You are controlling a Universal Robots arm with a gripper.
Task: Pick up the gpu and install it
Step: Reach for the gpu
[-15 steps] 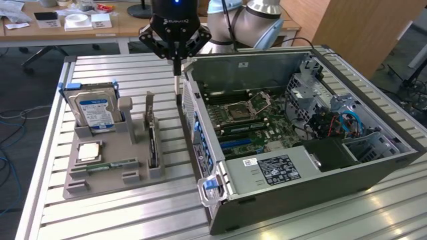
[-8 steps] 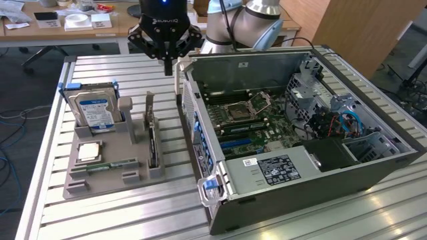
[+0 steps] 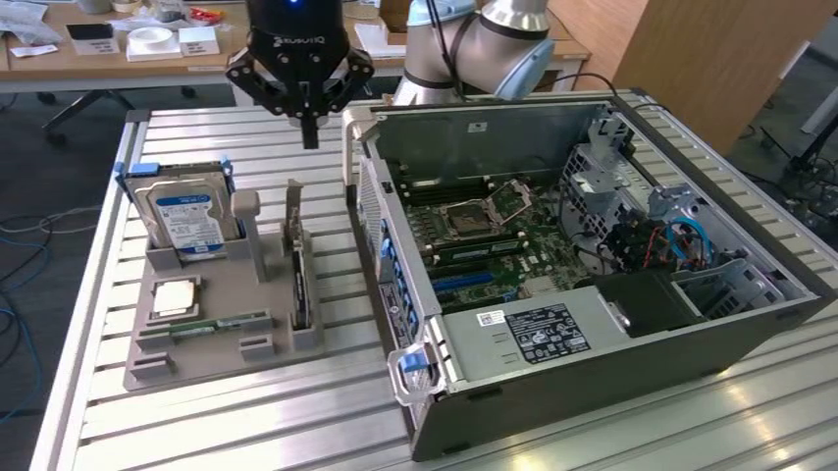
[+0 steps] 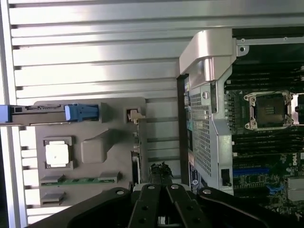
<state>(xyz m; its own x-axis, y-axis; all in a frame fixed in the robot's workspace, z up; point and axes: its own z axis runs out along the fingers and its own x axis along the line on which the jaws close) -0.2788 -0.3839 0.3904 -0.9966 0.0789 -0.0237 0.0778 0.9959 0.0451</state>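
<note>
The gpu point(image 3: 298, 263) stands on its edge in a slot of the grey holder point(image 3: 223, 343), its silver bracket end pointing up. In the wrist view the gpu point(image 4: 135, 156) is a thin edge-on strip along the holder's point(image 4: 95, 126) side. My gripper point(image 3: 310, 135) hangs above the table, high up by the holder's edge on the case side. Its fingers are shut with nothing between them. The shut gripper point(image 4: 160, 173) sits just beside the gpu's line, between holder and case.
An open computer case point(image 3: 590, 373) lies at the exterior view's right with its motherboard point(image 3: 492, 235) exposed. The holder also carries a hard drive point(image 3: 183, 211), a processor chip point(image 3: 175, 297) and a memory stick point(image 3: 216, 324). Slatted table top point(image 3: 196, 422) lies in front.
</note>
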